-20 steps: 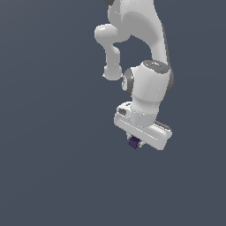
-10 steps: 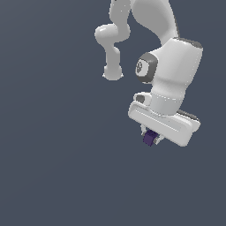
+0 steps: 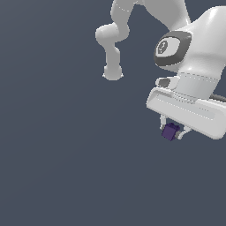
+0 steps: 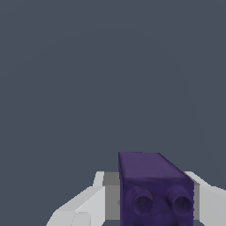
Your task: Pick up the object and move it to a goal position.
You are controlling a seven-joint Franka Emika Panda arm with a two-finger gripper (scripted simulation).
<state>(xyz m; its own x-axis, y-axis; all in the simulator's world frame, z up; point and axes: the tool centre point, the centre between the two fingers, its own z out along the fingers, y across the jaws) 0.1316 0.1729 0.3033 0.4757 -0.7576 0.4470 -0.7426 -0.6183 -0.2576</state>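
I have my gripper point(image 3: 172, 131) clamped on the purple cube point(image 3: 170, 131), one white finger point(image 3: 163, 122) pressed to each side of it, so the cube sits squarely between my fingertips and hangs beneath my hand at the exterior view's right.

From outside, the cube is a tiny dark purple block, far smaller than the broad white body of my hand point(image 3: 190, 112) above it. Its top looks dark and bumpy there, with a lighter, flat side facing the camera, and it sits slightly turned so that one corner points downward. Nothing touches it but my fingers; around it is only the even slate-grey background point(image 3: 57, 154).

In the wrist view the cube point(image 4: 154, 187) fills the space between my two pale fingers point(image 4: 81, 205), which flank it closely on either side. Here its colour is a deep violet, with a smoother, lighter upper face receding away from the camera. The face nearest the camera carries two raised, hollow round studs side by side.
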